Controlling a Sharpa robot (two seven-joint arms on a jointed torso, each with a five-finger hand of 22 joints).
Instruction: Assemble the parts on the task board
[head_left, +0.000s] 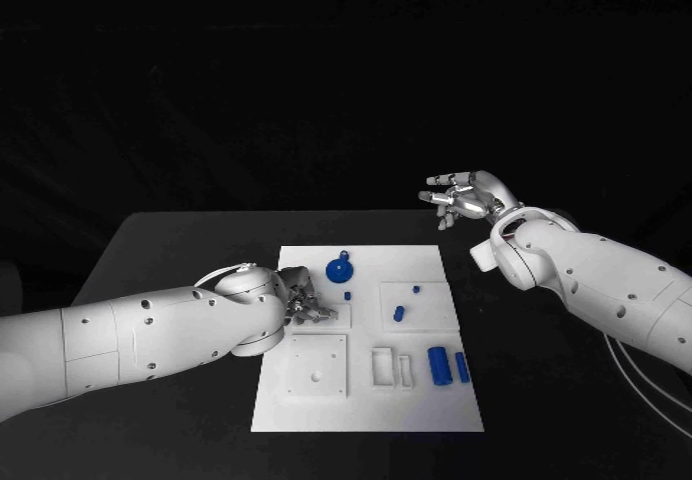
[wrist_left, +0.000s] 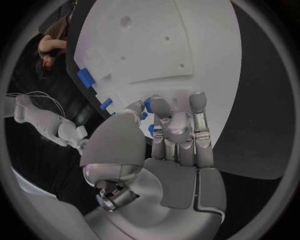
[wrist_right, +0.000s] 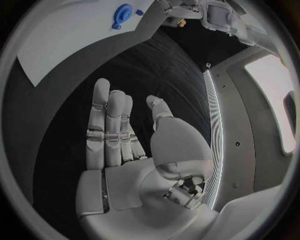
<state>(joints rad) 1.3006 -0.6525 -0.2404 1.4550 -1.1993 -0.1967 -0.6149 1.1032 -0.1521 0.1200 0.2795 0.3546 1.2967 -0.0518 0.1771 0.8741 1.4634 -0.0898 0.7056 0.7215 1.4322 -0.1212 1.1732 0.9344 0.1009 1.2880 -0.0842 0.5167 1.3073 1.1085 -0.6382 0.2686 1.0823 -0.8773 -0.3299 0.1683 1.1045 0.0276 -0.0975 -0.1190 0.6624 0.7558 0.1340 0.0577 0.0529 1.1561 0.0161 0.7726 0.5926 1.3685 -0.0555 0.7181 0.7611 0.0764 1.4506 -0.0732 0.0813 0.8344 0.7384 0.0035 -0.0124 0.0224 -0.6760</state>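
Fingers of left hand (head_left: 306, 303) curl down over task board (head_left: 433, 258), contact with any part unclear.
Right hand (head_left: 464, 197) spread, empty, parked off-board, likely leaving room.

Dim scene, fisheye-bent wrist views

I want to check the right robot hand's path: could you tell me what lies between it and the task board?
In the head view, only bare black table lies between the right robot hand and the task board.
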